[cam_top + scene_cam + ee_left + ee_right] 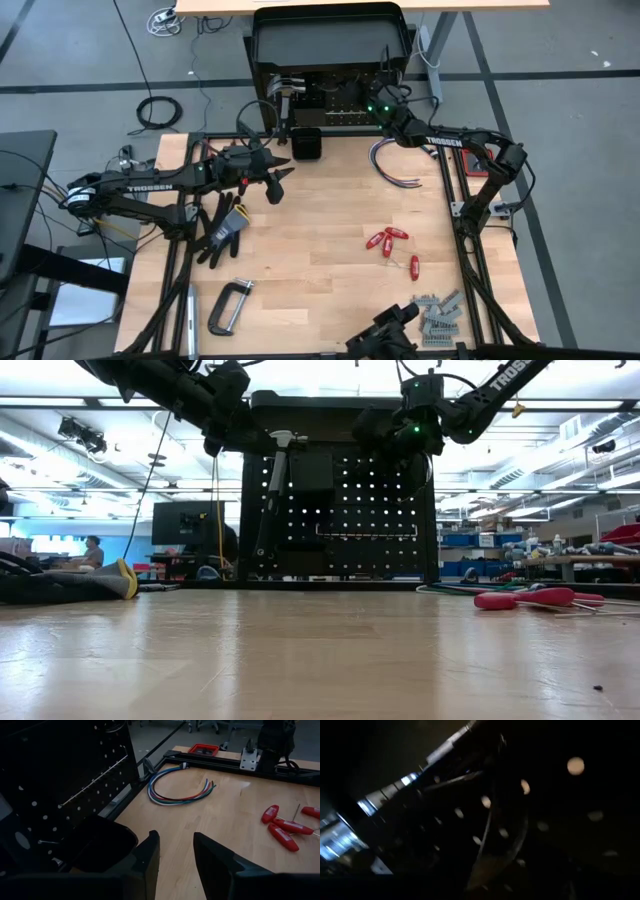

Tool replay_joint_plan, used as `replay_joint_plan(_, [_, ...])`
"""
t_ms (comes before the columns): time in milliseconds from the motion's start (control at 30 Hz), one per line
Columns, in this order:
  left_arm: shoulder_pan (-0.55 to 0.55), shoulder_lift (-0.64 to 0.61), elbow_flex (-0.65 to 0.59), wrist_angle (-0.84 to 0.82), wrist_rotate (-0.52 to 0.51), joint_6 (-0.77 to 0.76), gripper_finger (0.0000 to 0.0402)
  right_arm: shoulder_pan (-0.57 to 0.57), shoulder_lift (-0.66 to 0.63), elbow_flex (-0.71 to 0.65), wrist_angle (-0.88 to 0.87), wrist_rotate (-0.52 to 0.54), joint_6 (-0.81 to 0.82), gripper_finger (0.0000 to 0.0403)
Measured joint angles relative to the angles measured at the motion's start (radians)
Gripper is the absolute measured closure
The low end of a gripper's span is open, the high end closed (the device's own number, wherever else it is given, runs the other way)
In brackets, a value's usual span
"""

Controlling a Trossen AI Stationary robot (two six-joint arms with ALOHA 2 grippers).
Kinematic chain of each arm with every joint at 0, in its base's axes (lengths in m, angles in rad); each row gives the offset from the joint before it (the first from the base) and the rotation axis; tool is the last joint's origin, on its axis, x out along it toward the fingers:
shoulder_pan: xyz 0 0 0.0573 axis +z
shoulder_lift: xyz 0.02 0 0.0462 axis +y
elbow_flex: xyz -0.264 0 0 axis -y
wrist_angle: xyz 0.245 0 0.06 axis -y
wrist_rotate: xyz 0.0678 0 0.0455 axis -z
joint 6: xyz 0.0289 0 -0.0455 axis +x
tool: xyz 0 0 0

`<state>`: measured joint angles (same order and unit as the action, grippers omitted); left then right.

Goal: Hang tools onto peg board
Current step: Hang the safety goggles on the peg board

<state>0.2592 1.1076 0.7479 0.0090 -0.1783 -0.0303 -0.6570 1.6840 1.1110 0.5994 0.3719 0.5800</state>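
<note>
Here the peg board [340, 510] stands upright at the far edge of the bench [320, 260]. A hammer [272, 490] hangs on its left side, head up and handle down.

The right gripper [378, 105] is up against the peg board, high on its right side. The right wrist view is very dark, showing mostly the holes of the board and a thin curved thing close in front. I cannot tell if this gripper is open or shut, or if it has hold of anything.

The left gripper [283, 183] hovers over the bench near the small black box [307, 144]. Its fingers [145, 857] are a little apart, and nothing sits between them.

More tools lie on the bench. The red drivers [392, 243] are in a loose bunch on the right. The clamp [229, 306] lies near the front left. The grey metal pieces [437, 318] sit at the front right corner. A black glove [222, 226] lies just under the left arm. A loop of cables [177, 790] rests near the peg board.
</note>
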Motion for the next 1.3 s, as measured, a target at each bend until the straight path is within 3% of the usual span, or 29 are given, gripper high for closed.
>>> replay_joint_plan(233, [0.000, 0.000, 0.000, -0.005, 0.000, 0.000, 0.0277, 0.008, -0.001, 0.000, -0.057, 0.004, -0.057, 0.0180])
replay_joint_plan(633, [0.000, 0.000, 0.000, -0.005, 0.000, 0.000, 0.0277, 0.009, -0.001, 0.000, -0.054, -0.022, 0.075, 0.0011])
replay_joint_plan(933, [0.000, 0.000, 0.000, -0.005, 0.000, 0.000, 0.0277, 0.009, -0.001, 0.000, 0.006, -0.031, 0.084, 0.0024])
replay_joint_plan(1300, [0.000, 0.000, 0.000, -0.005, 0.000, 0.000, 0.0277, -0.002, -0.001, 0.000, 0.021, -0.030, 0.225, 0.0011])
